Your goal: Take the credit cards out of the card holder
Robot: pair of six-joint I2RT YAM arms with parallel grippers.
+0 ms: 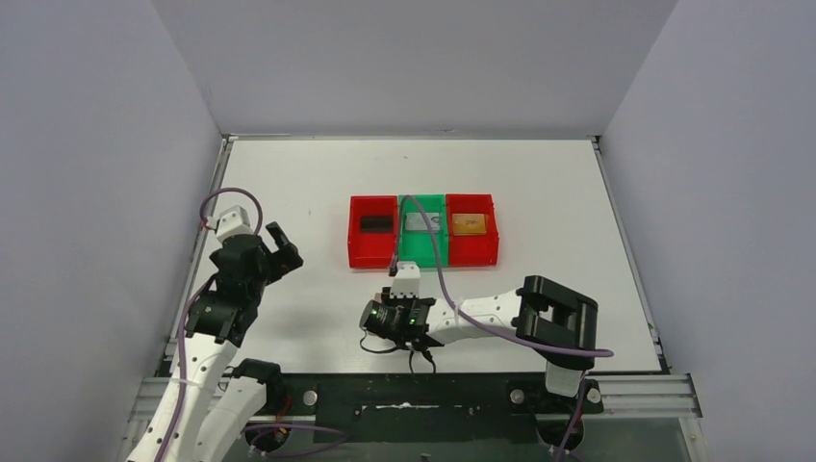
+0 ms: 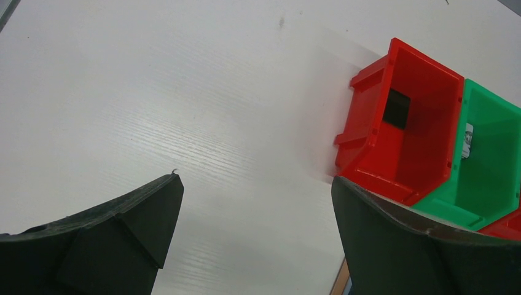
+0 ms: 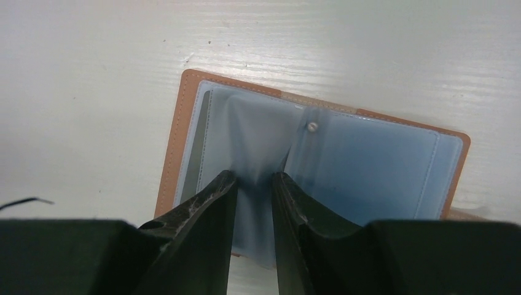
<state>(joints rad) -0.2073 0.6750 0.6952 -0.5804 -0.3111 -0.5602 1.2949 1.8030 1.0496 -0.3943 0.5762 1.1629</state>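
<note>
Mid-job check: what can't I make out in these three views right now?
Right wrist: cloudy pockets and the fingers hide whether the card holder holds any card.
Top external: the right end effector covers the card holder.
Left wrist: the silver card is a sliver behind the green bin wall; the second red bin is nearly cut off by the right edge of the picture.

Table: flat white rectangular tabletop (image 1: 289,173), faint linear grain, a few dark specks.
Walls: plain pale grey panels (image 1: 414,58) closing back, left and right.
Near edge: silver metal rail (image 1: 635,390).
Light: even, soft shadows.
</note>
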